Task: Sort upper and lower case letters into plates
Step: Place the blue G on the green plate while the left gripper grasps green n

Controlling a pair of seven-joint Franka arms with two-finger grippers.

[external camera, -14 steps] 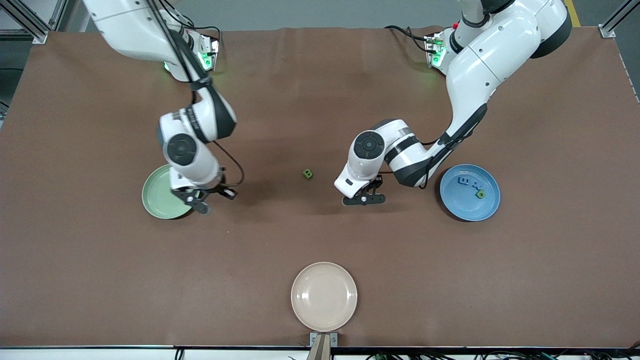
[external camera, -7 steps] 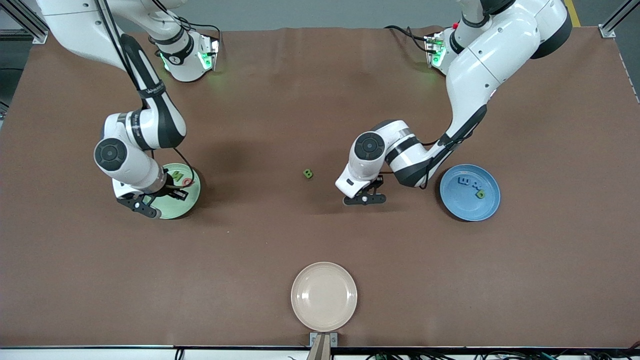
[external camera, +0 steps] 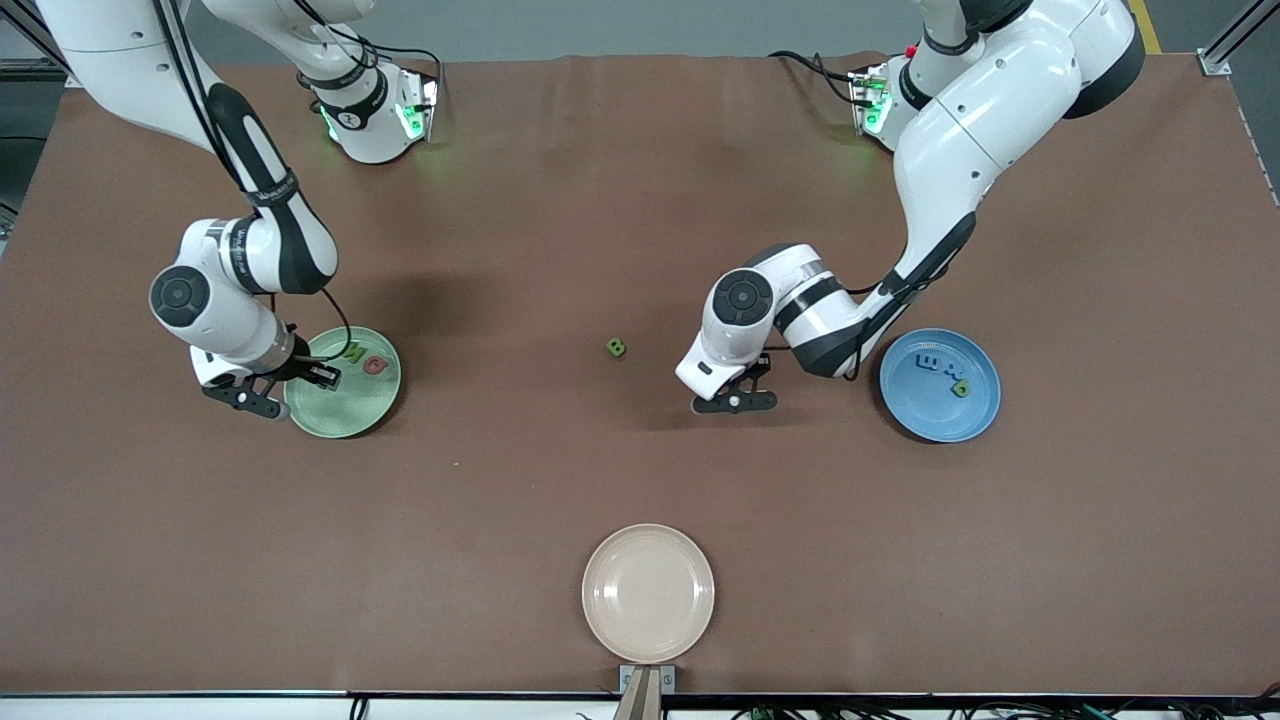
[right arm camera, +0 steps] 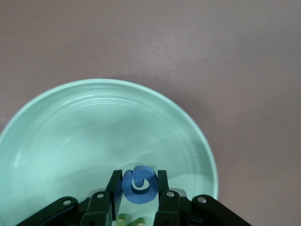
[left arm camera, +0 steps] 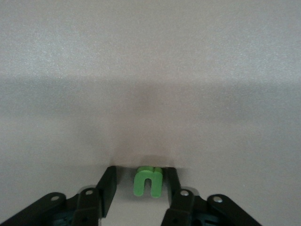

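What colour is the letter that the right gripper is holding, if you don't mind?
Blue. The letter sits between the right gripper's fingers, clearest in the right wrist view.

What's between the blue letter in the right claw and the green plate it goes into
Nothing visible. The right claw holds the blue letter directly over the pale green plate, and the plate surface seen past it is bare. The red letter and green letter lie elsewhere in that plate.
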